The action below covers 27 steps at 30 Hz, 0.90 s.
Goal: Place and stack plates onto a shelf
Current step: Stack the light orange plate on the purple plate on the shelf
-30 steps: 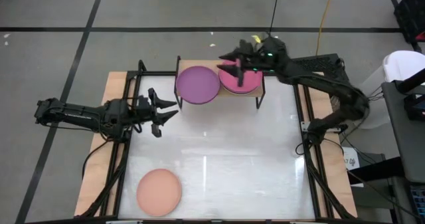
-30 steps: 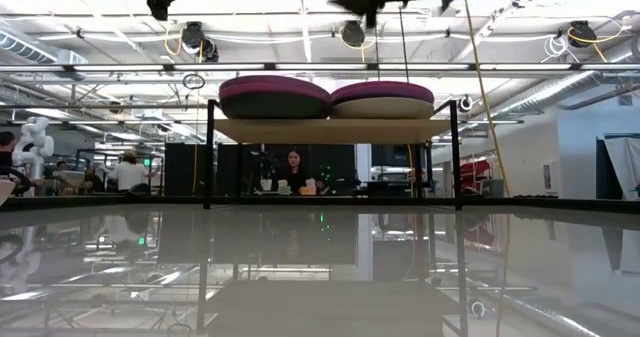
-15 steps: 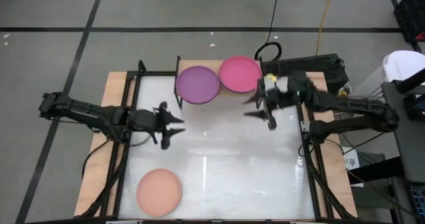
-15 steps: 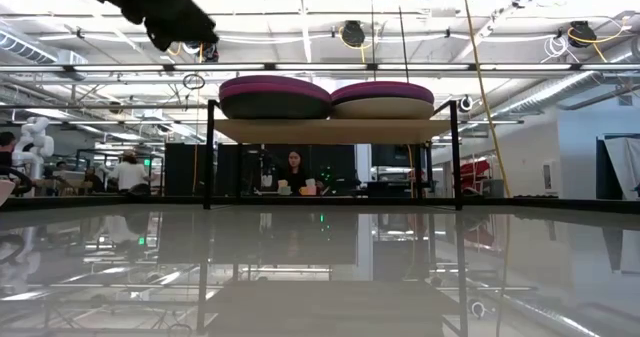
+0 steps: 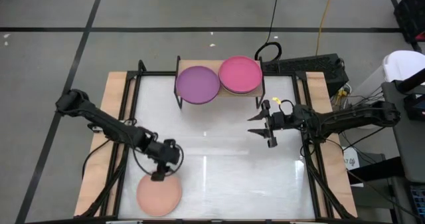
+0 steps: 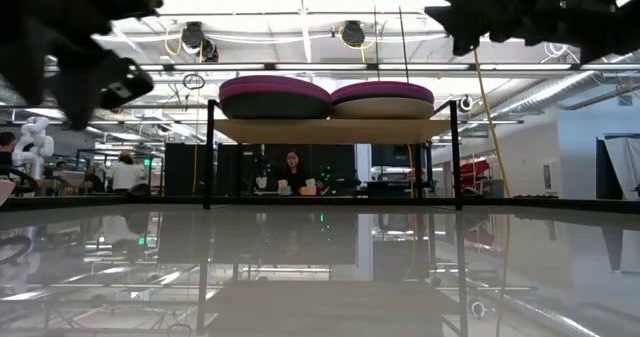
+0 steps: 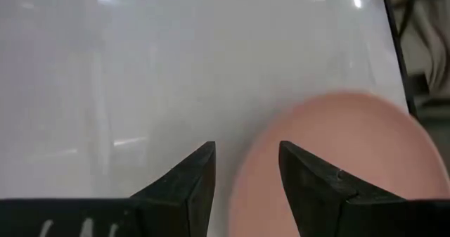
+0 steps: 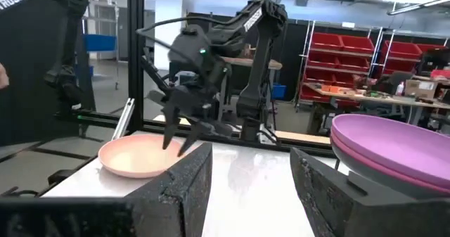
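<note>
A peach plate [image 5: 159,191] lies flat on the white table near its near-left corner. My left gripper [image 5: 158,176] points down over that plate's far rim [image 7: 246,152], open, with one finger over the plate and one over bare table. On the shelf [image 6: 330,130] at the far edge sit two stacks: a purple plate [image 5: 197,84] on top of the left one and a magenta plate [image 5: 239,75] on top of the right one, over beige. My right gripper [image 5: 255,125] hovers open, right of centre, in front of the shelf, pointing toward the table's left.
The shelf's thin black legs [image 5: 260,102] stand on the table near the far edge. Black frame rails [image 5: 126,117] run along the table's left and right sides. The white tabletop [image 5: 212,164] between the two grippers is bare. People show in the room beyond the table [image 6: 293,167].
My left gripper has swung from the table's left side toward the near edge and tipped down over the peach plate. My right gripper has drawn back from above the magenta plate on the shelf toward the near and right side, now level in front of the shelf.
</note>
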Tool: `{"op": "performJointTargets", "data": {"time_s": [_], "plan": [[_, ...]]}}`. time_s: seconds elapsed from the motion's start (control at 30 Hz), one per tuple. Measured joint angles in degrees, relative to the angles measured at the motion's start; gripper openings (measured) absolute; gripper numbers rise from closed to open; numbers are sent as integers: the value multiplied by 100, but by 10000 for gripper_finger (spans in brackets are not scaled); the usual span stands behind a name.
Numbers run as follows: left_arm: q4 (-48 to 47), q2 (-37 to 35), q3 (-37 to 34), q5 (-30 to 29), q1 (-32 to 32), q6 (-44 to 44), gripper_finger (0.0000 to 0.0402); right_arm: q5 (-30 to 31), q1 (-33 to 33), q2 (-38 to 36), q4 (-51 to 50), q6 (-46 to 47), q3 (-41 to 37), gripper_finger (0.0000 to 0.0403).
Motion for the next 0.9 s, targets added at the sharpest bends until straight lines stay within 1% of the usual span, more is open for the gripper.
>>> {"op": "performJointTargets", "data": {"time_s": [0.07, 0.27, 0.5, 0.8, 0.9], "plan": [[-33, 76, 1, -25, -194, 1, 161, 15, 1, 0, 30, 18, -30, 173], [-166, 382, 4, -413, -551, 3, 161, 11, 1, -1, 25, 42, -30, 173], [-213, 758, 0, -426, -547, 109, 161, 9, 1, 0, -17, 71, -30, 173], [-340, 977, 0, -358, -556, 19, 161, 9, 1, 0, -18, 111, -30, 173], [-333, 1034, 0, -325, -558, 13, 150, 7, 1, 0, -18, 162, -30, 173]]}}
